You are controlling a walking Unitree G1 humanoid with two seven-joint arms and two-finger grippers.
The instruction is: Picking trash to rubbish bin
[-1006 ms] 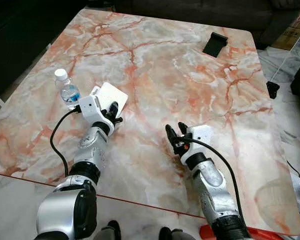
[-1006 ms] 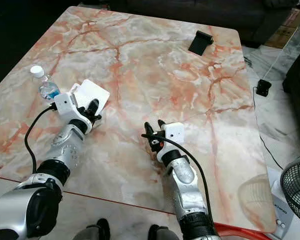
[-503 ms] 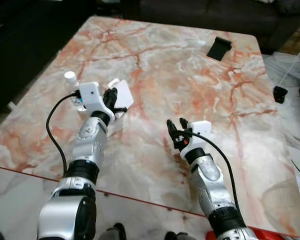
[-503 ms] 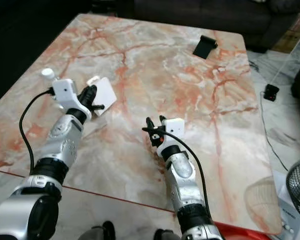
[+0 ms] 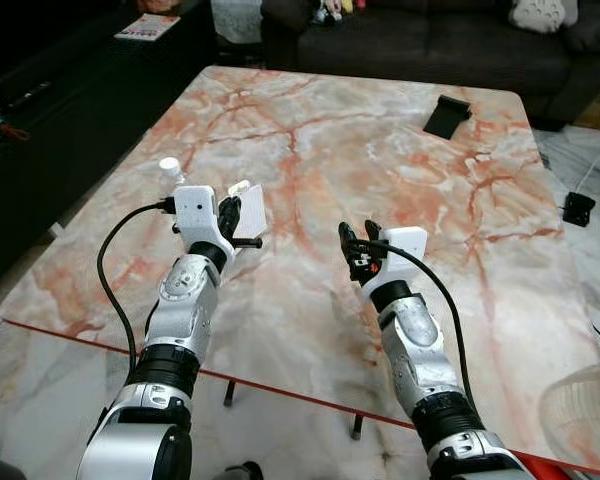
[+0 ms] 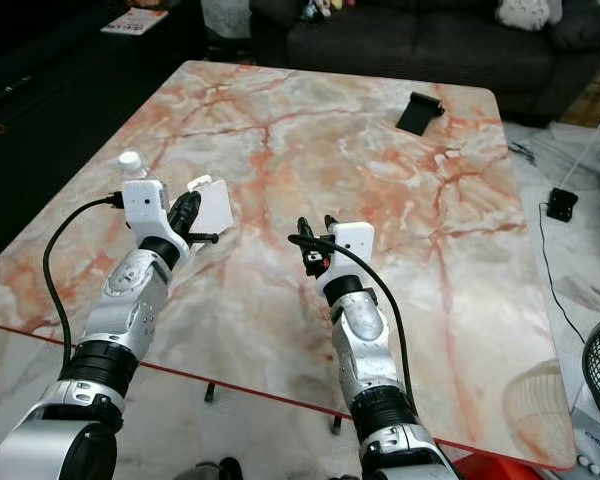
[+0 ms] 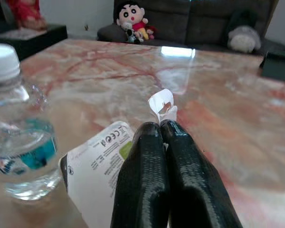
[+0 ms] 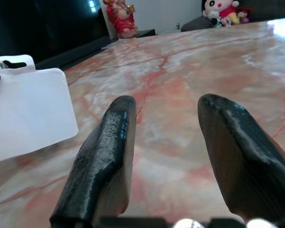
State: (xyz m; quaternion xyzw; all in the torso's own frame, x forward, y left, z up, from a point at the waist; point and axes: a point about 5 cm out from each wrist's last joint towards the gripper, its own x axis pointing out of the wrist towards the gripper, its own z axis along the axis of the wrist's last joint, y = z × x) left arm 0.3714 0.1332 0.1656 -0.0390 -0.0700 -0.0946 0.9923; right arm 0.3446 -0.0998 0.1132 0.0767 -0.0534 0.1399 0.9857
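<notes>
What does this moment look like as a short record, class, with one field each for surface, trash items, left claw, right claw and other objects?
surface: marble table
trash items: white packet; water bottle standing beside it
left claw: left claw, shut on the white packet, lifted above the table
right claw: right claw, open, holding nothing, above the table's middle
other objects: black phone stand near the far edge; dark sofa beyond

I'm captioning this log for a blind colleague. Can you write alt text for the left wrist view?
The left gripper has its two black fingers shut on a white paper package just above a pink marble table. A clear water bottle with a white cap stands beside it; a dark sofa with plush toys sits beyond.
</notes>
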